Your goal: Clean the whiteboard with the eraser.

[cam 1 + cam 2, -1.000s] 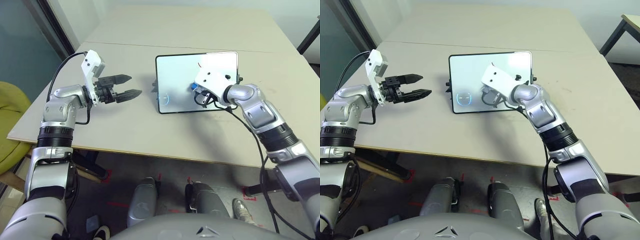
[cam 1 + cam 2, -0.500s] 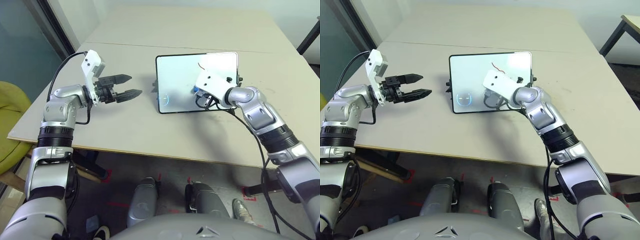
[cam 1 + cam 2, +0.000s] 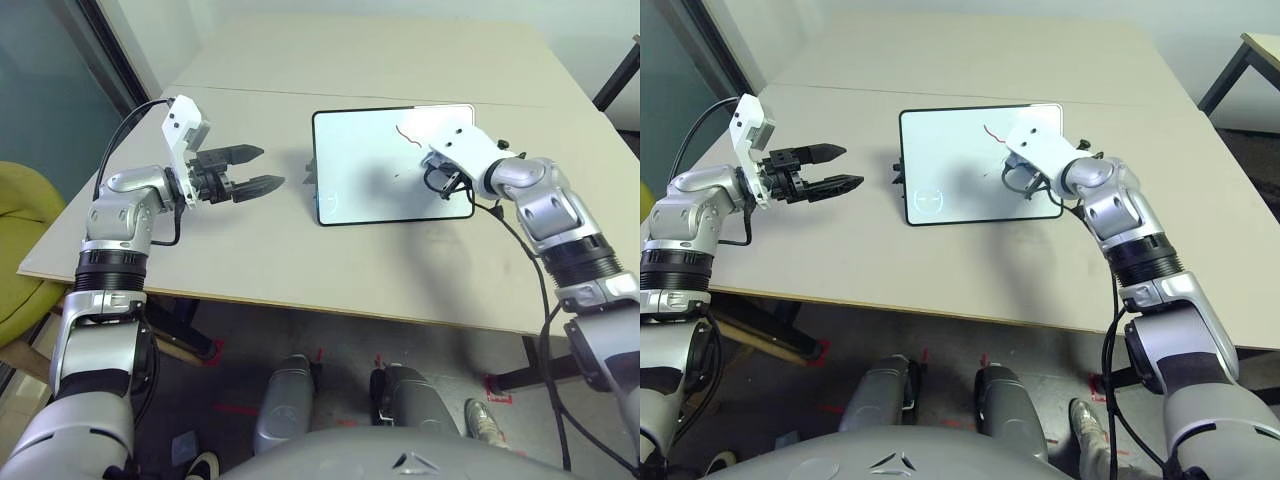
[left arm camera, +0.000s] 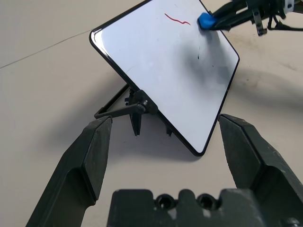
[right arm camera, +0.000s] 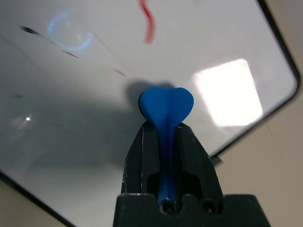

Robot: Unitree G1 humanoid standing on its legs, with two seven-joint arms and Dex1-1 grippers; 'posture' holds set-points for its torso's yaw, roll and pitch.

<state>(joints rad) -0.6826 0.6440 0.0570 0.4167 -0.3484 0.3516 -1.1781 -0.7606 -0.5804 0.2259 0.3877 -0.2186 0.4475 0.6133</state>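
Nearest you, below the tabletop's (image 3: pixel 260 272) front edge, a person's shoe (image 3: pixel 483 420) stood on the floor (image 3: pixel 340 400), which had red tape marks on it, and a yellow chair (image 3: pixel 25 225) stood beside the table on your left. Over the tabletop, your left gripper (image 3: pixel 262 172) hung with its fingers apart and nothing between them, well away from the whiteboard (image 3: pixel 370 180). The whiteboard was propped at a tilt on a black stand (image 4: pixel 137 105), a red squiggle (image 3: pixel 408 135) and small black marks (image 5: pixel 31 30) on its face. Your right gripper (image 5: pixel 163 127) was closed on the blue eraser (image 5: pixel 166 106) over the board's right part, near the squiggle; its white housing (image 3: pixel 468 152) and forearm (image 3: pixel 555 220) reached across that side and covered part of the board from your head view. Black cables (image 3: pixel 545 330) hung loosely along that forearm. Farther back, a seam (image 3: pixel 250 90) crossed the tabletop behind the board, and beyond the right side stood another table (image 3: pixel 1265 45).
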